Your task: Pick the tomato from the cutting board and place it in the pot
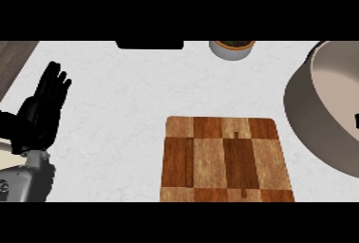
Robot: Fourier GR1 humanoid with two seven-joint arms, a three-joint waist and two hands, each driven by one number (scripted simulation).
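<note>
The wooden cutting board (226, 160) lies at the lower middle of the white counter, and no tomato shows on it or anywhere else in view. The large grey pot (306, 118) with a pale inside fills the right edge, partly cut off. My left hand (41, 114) rests open at the far left, fingers pointing up, well away from the board. A small dark sliver (356, 120) at the right edge, over the pot's inside, looks like part of my right hand; the rest of it is out of view.
A small white planter (232, 49) stands at the back of the counter, with a black object (150, 45) to its left. A dark wooden strip (14, 59) borders the counter at the upper left. White counter lies between the left hand and the board.
</note>
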